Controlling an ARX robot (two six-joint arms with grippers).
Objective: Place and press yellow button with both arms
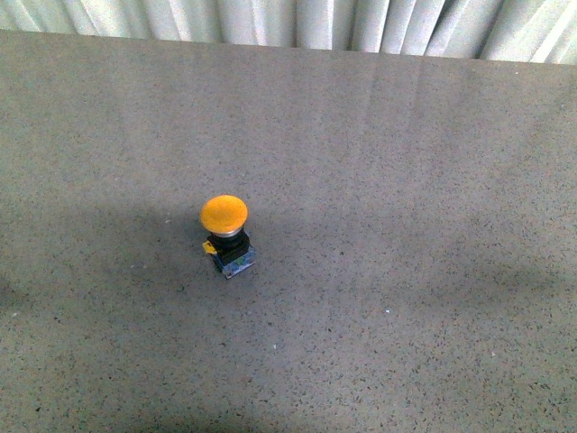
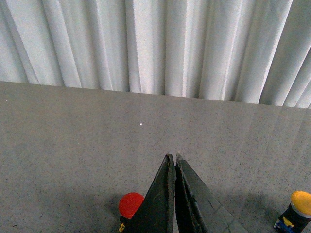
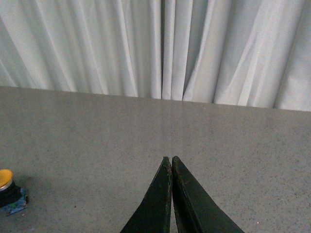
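Grey speckled tabletop (image 1: pixel 406 180) carries the yellow button (image 1: pixel 225 230), upright with its cap tipped slightly, well apart from the white curtain (image 1: pixel 297 23) along the table's far edge; neither arm shows in the front view. Left gripper (image 2: pixel 173 160) and right gripper (image 3: pixel 169 162) each have their tips pressed together, holding nothing. A red button (image 2: pixel 130 205) is half hidden behind the left claw, and the yellow one is cut off at both wrist views' edges.

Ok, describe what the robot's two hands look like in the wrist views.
Only the fingers show. The left hand has two dark, matte, wedge-shaped fingers tapering to thin tips. The right hand looks the same. No cables, markings or arm bodies are visible in any view.
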